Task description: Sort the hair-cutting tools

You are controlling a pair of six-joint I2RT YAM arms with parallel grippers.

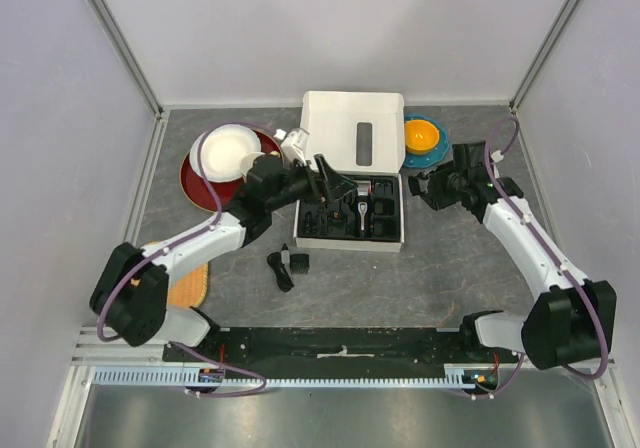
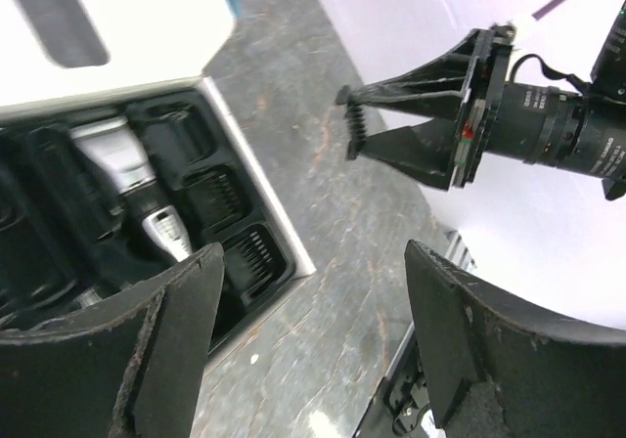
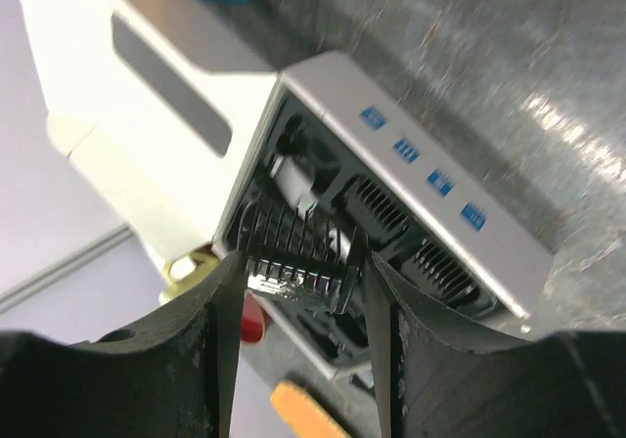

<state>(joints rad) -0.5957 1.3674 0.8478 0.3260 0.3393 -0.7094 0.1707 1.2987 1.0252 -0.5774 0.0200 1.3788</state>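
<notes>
Right gripper (image 3: 303, 267) is clamped on a black comb attachment (image 3: 293, 244), its tooth row spanning finger to finger. In the top view it hangs just beside the box's right wall, with the black tray (image 1: 312, 230) at its 9 o'clock. The clipper (image 2: 122, 169) is seated mid-tray. Left gripper (image 2: 313, 252) is spread wide and empty over the tray's 10 o'clock corner. A handover to the left gripper is the likely next move.

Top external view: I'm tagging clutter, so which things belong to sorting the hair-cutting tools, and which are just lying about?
Job: clipper; comb attachment held in the right gripper; loose comb; thin brush.
Lying about: white bowl on red plate; teal-and-orange bowls; orange mat.
</notes>
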